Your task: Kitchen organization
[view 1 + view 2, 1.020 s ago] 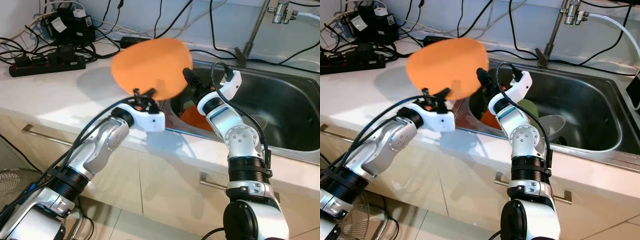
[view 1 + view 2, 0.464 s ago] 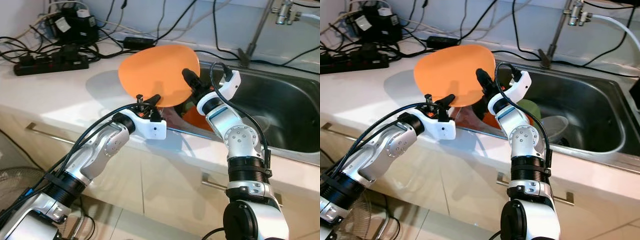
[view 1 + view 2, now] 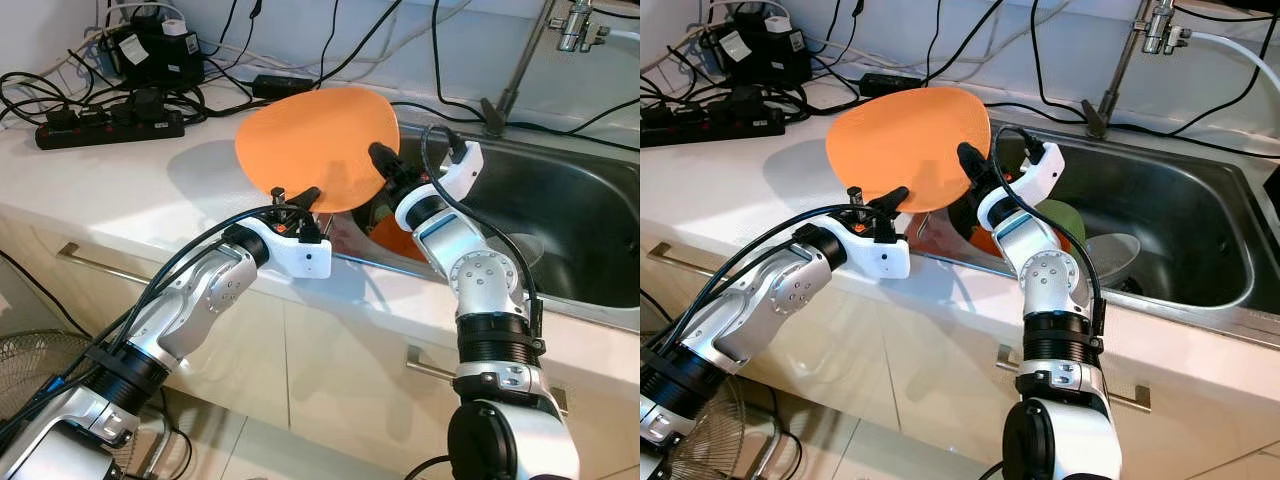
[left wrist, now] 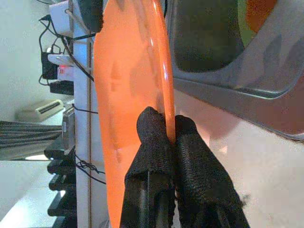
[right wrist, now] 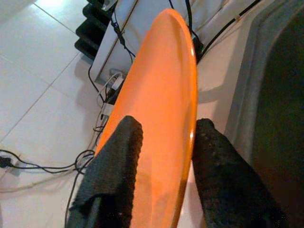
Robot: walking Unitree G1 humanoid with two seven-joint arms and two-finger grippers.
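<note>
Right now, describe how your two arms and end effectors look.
Both arms are silver metal with black joint rings and white wrist housings. Black cables run along the left arm and loop over the right arm. The left end effector and right end effector each have two long black fingers with textured pads.

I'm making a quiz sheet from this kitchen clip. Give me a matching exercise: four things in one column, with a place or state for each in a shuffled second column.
Things:
1. orange plate
2. left gripper
3. power strip
4. faucet

Places or states:
A. lying on the counter among cables
B. standing behind the sink
C. held up tilted above the counter edge
D. pinched shut on the plate's rim

Pairs: 1-C, 2-D, 3-A, 4-B
</note>
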